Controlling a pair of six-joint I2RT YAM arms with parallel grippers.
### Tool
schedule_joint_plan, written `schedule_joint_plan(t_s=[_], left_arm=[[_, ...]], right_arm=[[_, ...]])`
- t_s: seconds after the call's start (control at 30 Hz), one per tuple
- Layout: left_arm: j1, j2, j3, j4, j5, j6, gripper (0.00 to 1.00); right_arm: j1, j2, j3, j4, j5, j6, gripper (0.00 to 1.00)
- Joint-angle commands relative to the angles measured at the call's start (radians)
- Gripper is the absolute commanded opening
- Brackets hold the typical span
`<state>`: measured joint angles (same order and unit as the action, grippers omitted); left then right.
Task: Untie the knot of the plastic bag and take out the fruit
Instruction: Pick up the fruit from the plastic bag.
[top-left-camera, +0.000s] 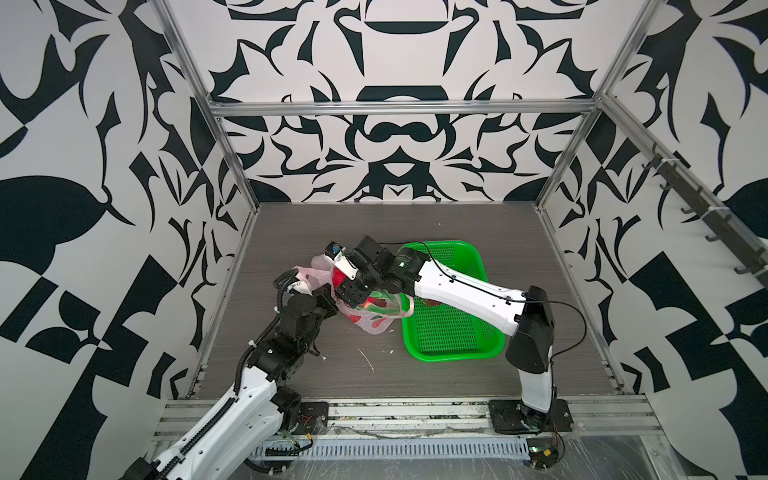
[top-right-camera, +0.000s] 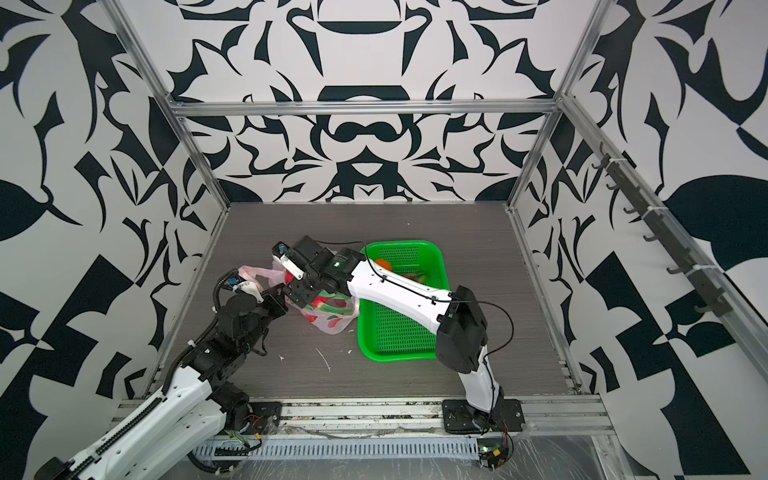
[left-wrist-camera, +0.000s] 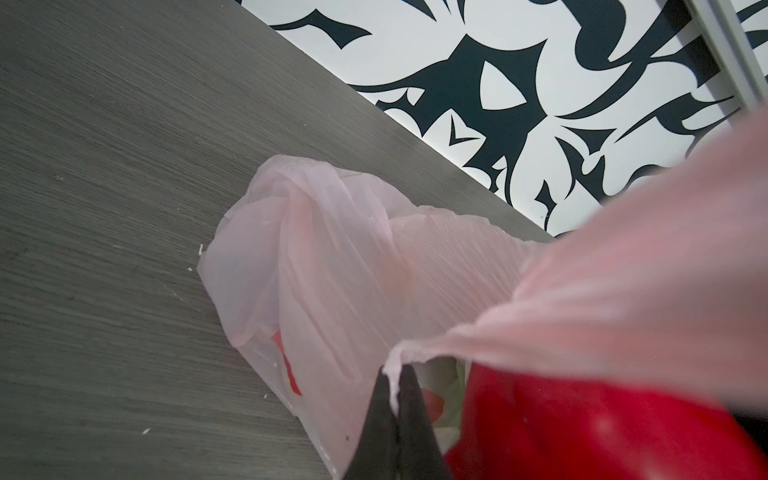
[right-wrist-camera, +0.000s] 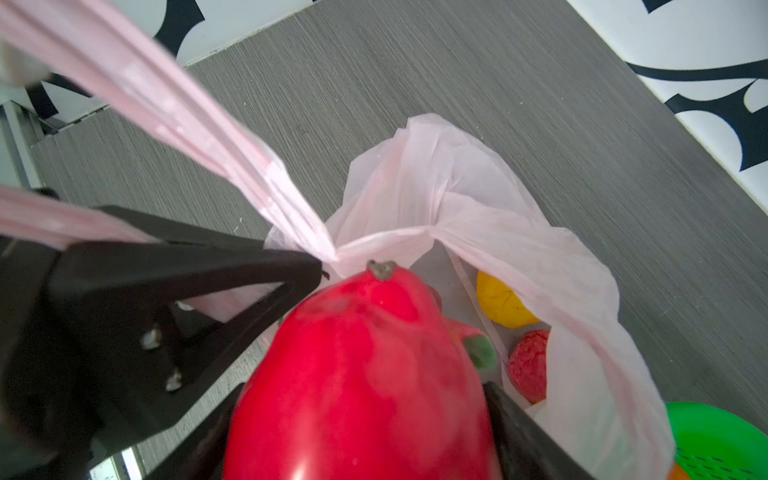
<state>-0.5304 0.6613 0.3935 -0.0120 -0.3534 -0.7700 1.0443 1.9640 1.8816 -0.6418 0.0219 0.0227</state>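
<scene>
Dragon fruit clamped in the right pincer at the mouth of the plastic bag on the surface; if the left pincer, pinching the rim, slips, the bag could lift too.

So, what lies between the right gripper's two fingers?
The red dragon fruit: the right gripper is closed on it. The right wrist view shows this.

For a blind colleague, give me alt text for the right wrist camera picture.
A red dragon fruit fills the foreground, held by the right gripper at an open pink bag. The left gripper pinches the bag's rim; a yellow ball and a bumpy red ball lie inside.
</scene>
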Motion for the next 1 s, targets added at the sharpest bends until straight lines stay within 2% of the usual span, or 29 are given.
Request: schedule_joint_plan(t_s=[0.0,0.57,0.97], left_arm=[[-0.002,-0.025,-0.031,-0.012,0.004,-0.014,0.00],[-0.002,-0.167,-0.095,-0.118,-0.005,-0.047,0.00],[-0.002,-0.186,-0.110,-0.136,0.014,-0.058,0.00]], right_arm=[[0.006,-0.053,0.049,0.098,0.003,0.008,0.02],[0.004,0.025,0.182,0.129,0.010,0.031,0.02],[-0.001,0.077,0.275,0.176,0.026,0.037,0.02]])
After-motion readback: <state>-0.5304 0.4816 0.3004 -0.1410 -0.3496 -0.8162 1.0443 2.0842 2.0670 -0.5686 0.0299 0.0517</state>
